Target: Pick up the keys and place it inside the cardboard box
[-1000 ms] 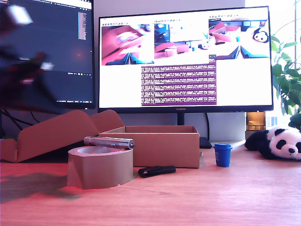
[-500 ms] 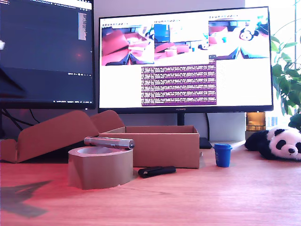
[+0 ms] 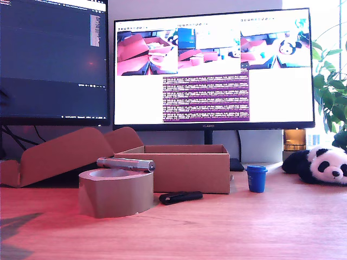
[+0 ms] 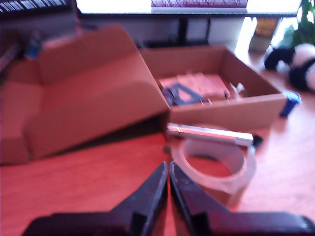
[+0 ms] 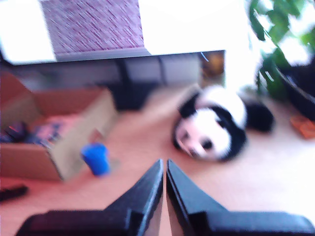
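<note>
The cardboard box (image 3: 187, 168) stands open mid-table with its big flaps (image 4: 88, 93) folded back. Inside it lies a dark blue and metal bunch, blurred, that looks like the keys (image 4: 181, 94); the box wall hides them in the exterior view. My first gripper (image 4: 168, 165) is shut and empty, held back from the box above the bare wood, short of the tape roll (image 4: 214, 164). My second gripper (image 5: 164, 161) is also shut with nothing in it, over the table between the blue cup (image 5: 96, 158) and the toy panda (image 5: 216, 128). Neither arm shows in the exterior view.
A silver tube (image 3: 126, 163) lies across the brown tape roll (image 3: 115, 192) in front of the box. A flat black stick (image 3: 180, 196) rests by the box's front wall. Blue cup (image 3: 257, 178), panda (image 3: 320, 164), two monitors (image 3: 211, 67) behind, a plant (image 3: 332, 92) at the exterior view's right.
A blurred dark arm at the exterior view's left has pulled out of the picture, and its shadow on the table has shrunk toward that view's lower left corner.
</note>
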### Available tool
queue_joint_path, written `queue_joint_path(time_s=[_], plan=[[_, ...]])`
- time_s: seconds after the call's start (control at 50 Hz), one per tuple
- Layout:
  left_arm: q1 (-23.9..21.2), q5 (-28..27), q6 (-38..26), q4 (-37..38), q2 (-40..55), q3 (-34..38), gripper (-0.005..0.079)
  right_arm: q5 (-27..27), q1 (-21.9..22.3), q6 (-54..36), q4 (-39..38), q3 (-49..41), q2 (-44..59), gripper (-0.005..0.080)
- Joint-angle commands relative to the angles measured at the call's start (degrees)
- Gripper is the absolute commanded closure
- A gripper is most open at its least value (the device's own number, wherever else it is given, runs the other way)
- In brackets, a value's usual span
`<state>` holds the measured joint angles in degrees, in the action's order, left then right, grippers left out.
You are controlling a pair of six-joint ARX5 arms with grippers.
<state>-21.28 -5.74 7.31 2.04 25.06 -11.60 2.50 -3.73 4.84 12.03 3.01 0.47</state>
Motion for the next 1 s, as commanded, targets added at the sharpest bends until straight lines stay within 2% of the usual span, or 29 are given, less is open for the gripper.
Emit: queue_joint_path(time_s=[0.0,0.16,0.3,0.38,0.5,0.8,0.98], plan=[[0.1,0.3,0.2,0.9,-2.2,3.2,0.0764,0.2,0.0,0.5,0.1,0.4,-0.4,0.0764],[0.2,4.2,0.2,5.3,-10.1,6.2,0.0764,0.2,0.0,1.2,2.9,0.4,-0.4,0.0764],[0.2,6.8,0.3,9.6,-17.5,6.7,0.0764,0.1,0.0,1.2,6.9,0.4,-0.4,0.0764],[0.9,7.9,0.3,11.6,-21.5,6.9,0.0764,0.1,0.0,1.2,6.7,0.5,-0.4,0.0764],[2.7,7.7,0.3,12.6,-26.2,8.2,0.0764,0.1,0.0,1.2,6.7,0.5,-0.4,0.0764],[7.6,3.8,0.2,13.4,-25.8,9.1,0.0764,0.1,0.0,1.2,6.7,0.5,-0.4,0.0764],[8.2,1.2,-0.2,16.7,-25.8,9.1,0.0764,0.1,0.0,1.2,6.7,0.5,-0.4,0.0764]])
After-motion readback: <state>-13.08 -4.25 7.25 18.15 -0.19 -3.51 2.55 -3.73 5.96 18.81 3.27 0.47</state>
